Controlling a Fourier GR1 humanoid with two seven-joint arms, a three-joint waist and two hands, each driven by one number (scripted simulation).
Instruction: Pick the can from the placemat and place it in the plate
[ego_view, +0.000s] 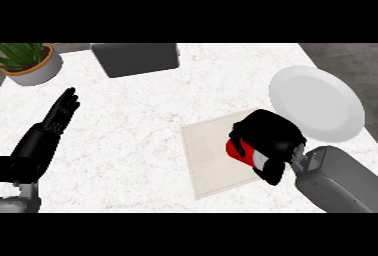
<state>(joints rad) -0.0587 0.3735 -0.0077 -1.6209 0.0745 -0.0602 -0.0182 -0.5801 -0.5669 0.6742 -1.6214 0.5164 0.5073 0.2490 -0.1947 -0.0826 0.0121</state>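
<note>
A red can (239, 149) shows under my right hand (267, 134), whose black fingers curl round it and hide most of it. Hand and can are over the right part of the beige placemat (210, 157); I cannot tell whether the can is lifted off it. The white plate (314, 100) lies just right of and beyond the placemat, close to the hand. My left hand (52, 125) rests open at the left edge, fingers pointing up, far from the can.
A potted plant (29, 60) stands in the back left corner. A grey box (136, 58) sits at the back centre. The counter's right edge runs just past the plate, with dark floor beyond.
</note>
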